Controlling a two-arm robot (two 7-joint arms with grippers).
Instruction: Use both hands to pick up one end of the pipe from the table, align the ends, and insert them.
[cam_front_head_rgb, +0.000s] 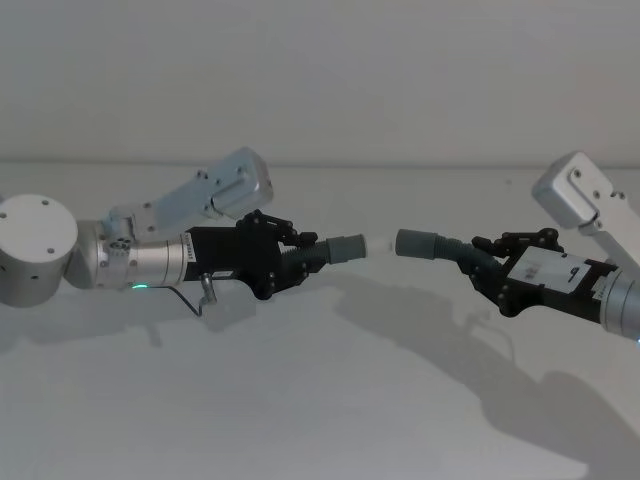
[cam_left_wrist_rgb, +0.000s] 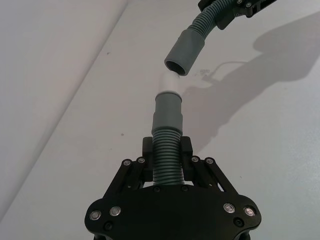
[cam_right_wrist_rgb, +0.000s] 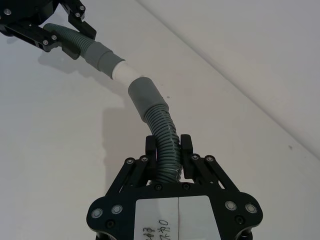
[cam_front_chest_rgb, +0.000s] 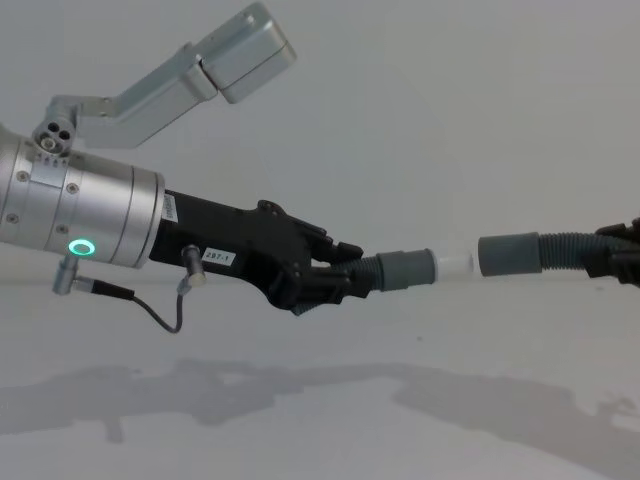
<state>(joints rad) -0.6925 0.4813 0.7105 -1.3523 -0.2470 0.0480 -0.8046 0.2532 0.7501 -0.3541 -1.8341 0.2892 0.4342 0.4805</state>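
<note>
Two hose pieces hang in the air above the white counter (cam_front_head_rgb: 330, 400), their ends facing each other across a short gap. The left gripper (cam_front_head_rgb: 305, 252) has its jaws closed on the ribbed part of the left hose (cam_left_wrist_rgb: 167, 155), just behind its smooth grey cuff (cam_left_wrist_rgb: 168, 112), from which a white spigot (cam_left_wrist_rgb: 170, 83) sticks out. The right gripper (cam_front_head_rgb: 487, 262) has its jaws clamped on the ribbed part of the right hose (cam_right_wrist_rgb: 165, 137), whose own cuff (cam_right_wrist_rgb: 142, 95) opens toward the spigot.

The likeliest trouble is a missed entry. The right hose bends between jaws and cuff, so its mouth sits at a slight angle to the spigot in both wrist views; pushed together that way, the rim could catch on the spigot's edge and the soft hose buckle rather than slide on. Both grips sit on flexible ribbing, which may flex under a push and let the cuffs wander.

The hoses are dark grey and corrugated, the cuffs plain, lighter grey cylinders a little wider than the ribbing. The spigot is smooth and white. The counter is matte and bare, carrying soft shadows of both arms.
</note>
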